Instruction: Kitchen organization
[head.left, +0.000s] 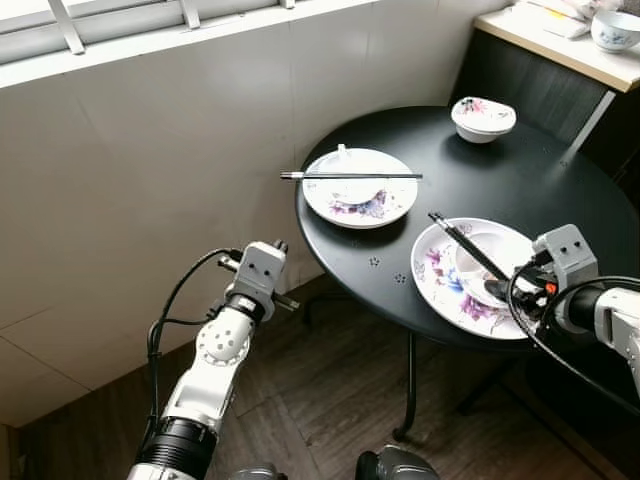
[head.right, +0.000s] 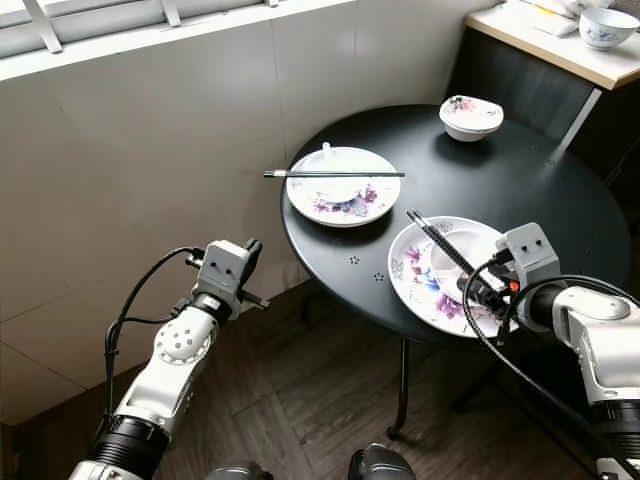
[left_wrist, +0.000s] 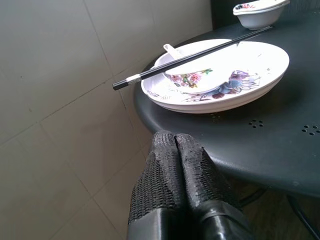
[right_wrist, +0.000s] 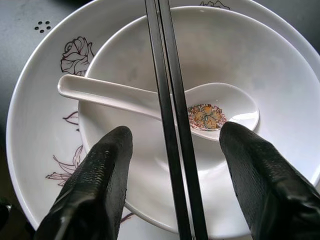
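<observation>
A round black bench is seen beside a pale tiled wall, and three sets of floral crockery are carried on it. Nearest the right arm, a large flowered plate is set close to the bench edge. A white bowl is held in this plate, and a white spoon with a painted flower in its scoop is laid inside the bowl. A pair of black chopsticks is rested across the bowl's rim, passing over the spoon.

The right end effector is placed over this bowl with its fingers spread wide, one to either side of the chopsticks; nothing is gripped, and whether the fingers touch the bowl cannot be told.

Farther along the bench, toward the wall, a second flowered plate is seen, with a shallow bowl and a white spoon handle in it. A second pair of black chopsticks is laid across it, one end overhanging the bench edge.

A small lidded bowl is set at the far side of the bench, well apart from both plates.

The left end effector is held just off the bench edge, near the second plate, with its fingers pressed together and empty. Another bowl is seen on a light counter beyond.
</observation>
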